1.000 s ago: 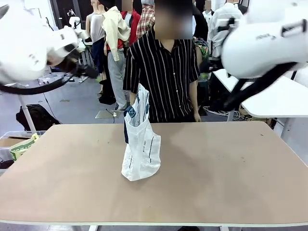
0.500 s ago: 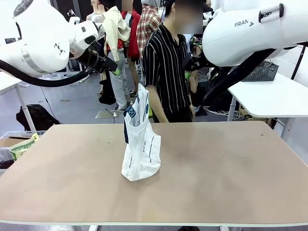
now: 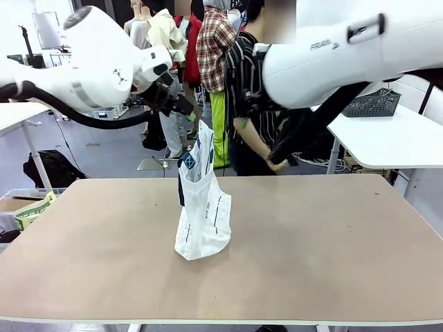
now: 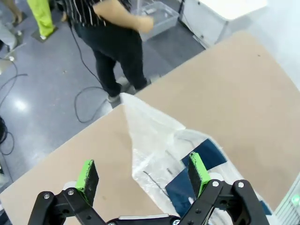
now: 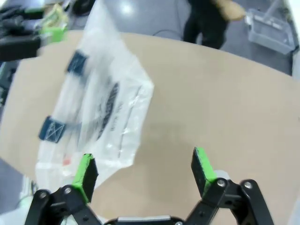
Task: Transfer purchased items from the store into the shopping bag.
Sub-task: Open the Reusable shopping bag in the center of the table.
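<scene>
Here, the left gripper [image 4: 143, 173] and right gripper [image 5: 144, 168] hang spread and empty over the table [image 3: 332, 249], where the shopping bag [image 3: 203, 214] stands upright.

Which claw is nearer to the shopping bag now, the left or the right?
Left. The left claw hangs open right over the top of the shopping bag; the right claw, also open, is farther off to one side.
</scene>
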`<state>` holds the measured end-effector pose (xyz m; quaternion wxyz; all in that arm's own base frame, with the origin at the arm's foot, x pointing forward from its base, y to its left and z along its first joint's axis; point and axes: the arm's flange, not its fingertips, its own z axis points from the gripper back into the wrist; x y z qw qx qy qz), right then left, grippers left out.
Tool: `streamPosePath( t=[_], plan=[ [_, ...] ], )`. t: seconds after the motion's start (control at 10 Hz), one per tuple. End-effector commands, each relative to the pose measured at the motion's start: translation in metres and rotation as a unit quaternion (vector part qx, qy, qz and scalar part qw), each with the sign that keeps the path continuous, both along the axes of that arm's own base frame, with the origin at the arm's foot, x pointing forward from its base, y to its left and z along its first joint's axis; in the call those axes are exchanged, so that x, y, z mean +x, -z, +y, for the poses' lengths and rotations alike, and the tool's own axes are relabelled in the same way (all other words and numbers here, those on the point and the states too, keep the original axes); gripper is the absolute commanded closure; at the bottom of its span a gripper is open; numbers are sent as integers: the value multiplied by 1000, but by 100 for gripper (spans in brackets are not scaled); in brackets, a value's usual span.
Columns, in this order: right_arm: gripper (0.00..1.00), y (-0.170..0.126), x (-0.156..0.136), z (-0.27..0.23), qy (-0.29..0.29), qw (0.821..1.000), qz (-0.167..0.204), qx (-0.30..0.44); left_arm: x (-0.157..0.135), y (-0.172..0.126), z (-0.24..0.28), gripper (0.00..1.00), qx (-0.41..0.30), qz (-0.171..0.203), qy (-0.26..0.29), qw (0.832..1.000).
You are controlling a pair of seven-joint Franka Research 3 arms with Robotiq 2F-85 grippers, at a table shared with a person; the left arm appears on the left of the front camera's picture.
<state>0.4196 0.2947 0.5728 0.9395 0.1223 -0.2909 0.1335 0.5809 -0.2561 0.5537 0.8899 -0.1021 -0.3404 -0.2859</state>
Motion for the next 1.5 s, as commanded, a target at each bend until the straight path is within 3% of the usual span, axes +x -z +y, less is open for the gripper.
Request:
streamPosePath(
  t=[0.0,0.2,0.6,1.3,1.4],
  plan=[
    [0,-1,-2,16,-29,998,42,32,23,-8,-13,0,0,33,6,999],
    [0,13,6,47,-69,994,64,61,24,0,-23,0,2,62,6,998],
    [0,36,13,71,-66,992,99,29,15,11,-22,0,25,102,10,994],
    [0,61,24,69,-24,995,98,14,8,37,-19,0,49,158,17,986],
    [4,63,26,71,-23,995,98,16,8,39,-21,0,53,162,22,985]
  ],
)
